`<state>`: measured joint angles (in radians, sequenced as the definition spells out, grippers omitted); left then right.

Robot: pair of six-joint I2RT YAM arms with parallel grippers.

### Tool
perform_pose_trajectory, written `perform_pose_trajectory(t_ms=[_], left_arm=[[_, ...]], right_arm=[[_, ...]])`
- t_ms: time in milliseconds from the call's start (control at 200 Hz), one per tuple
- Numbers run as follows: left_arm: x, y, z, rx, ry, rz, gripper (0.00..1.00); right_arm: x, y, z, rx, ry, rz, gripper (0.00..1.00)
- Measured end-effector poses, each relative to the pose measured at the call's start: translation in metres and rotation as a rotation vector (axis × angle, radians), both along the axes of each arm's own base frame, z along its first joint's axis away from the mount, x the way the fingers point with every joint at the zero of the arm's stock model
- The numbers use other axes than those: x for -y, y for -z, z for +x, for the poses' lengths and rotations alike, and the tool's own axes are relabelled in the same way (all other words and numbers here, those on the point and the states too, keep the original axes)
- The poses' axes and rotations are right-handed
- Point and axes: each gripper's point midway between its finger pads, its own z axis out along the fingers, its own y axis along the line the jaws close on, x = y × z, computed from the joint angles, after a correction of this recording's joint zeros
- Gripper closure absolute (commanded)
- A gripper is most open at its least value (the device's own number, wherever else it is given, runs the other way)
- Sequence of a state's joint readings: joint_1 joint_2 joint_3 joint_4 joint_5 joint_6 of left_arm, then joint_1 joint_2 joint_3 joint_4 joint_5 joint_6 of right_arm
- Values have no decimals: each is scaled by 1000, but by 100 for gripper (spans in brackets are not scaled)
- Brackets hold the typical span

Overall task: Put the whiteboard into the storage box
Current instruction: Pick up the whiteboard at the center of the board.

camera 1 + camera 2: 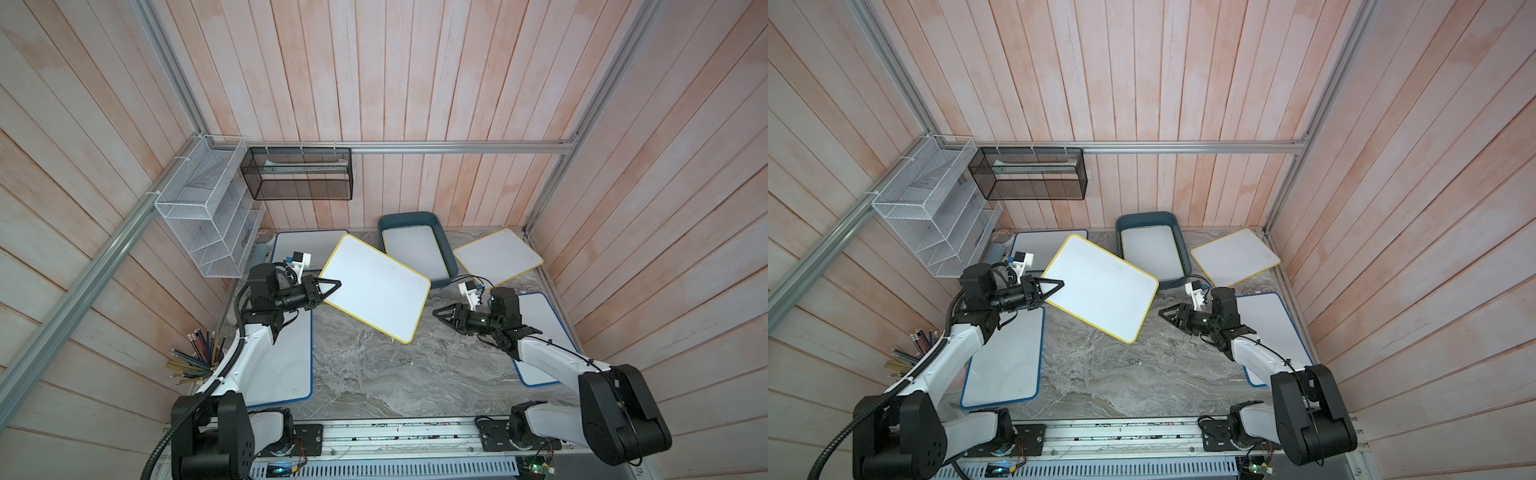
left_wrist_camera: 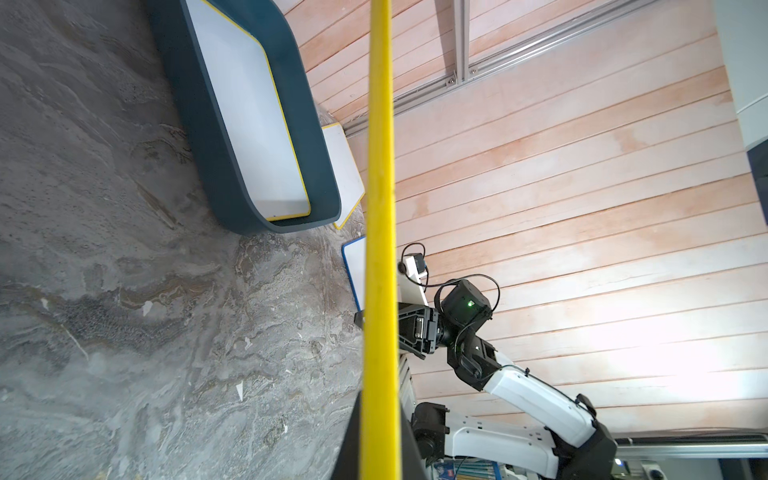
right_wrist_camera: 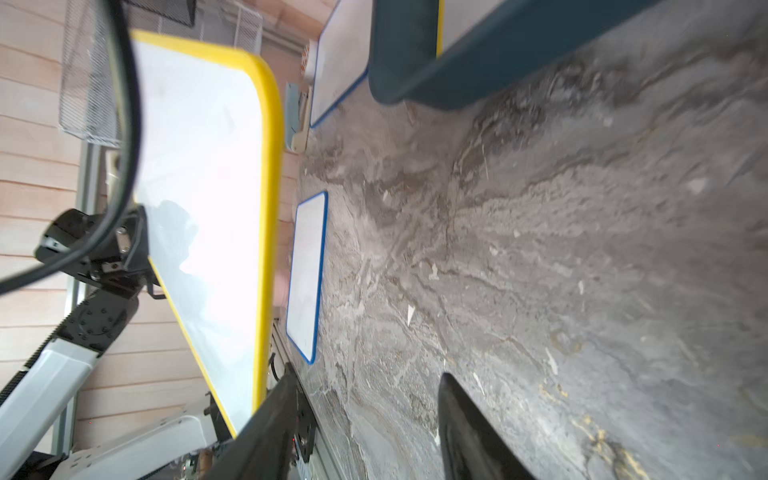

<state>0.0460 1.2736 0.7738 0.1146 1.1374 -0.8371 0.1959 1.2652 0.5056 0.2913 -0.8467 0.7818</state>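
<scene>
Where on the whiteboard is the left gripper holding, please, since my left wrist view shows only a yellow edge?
Observer: The left gripper is shut on a short edge of the whiteboard, near a corner.
Operator: Thank you. Is the other gripper free? The edge hides it from me.
Observer: Yes, the right gripper is open, empty and apart from the whiteboard.
Operator: And what lies behind my camera?
Observer: A blue board lies flat on the table, partly under the left arm.
</scene>
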Motion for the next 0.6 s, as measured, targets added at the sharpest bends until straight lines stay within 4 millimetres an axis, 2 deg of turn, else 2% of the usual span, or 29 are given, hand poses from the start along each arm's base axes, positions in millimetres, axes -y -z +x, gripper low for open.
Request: perform_pose_trajectory(t_ms=[170, 305, 395, 470, 600], left_arm=[[3, -3, 22, -37, 56, -29, 100], [6, -11, 34, -26, 119, -27, 100], [8, -13, 38, -26, 156, -14, 100], [11, -12, 41, -29, 185, -3, 100], [23, -8, 42, -40, 240, 11, 100]], right_arm=[[37, -33, 40, 79, 108, 19, 44], [51, -63, 75, 156, 113, 18, 44], [48, -71, 92, 178, 80, 27, 45], [40, -70, 99, 172, 41, 44, 44], [10, -65, 105, 150, -66, 67, 44]])
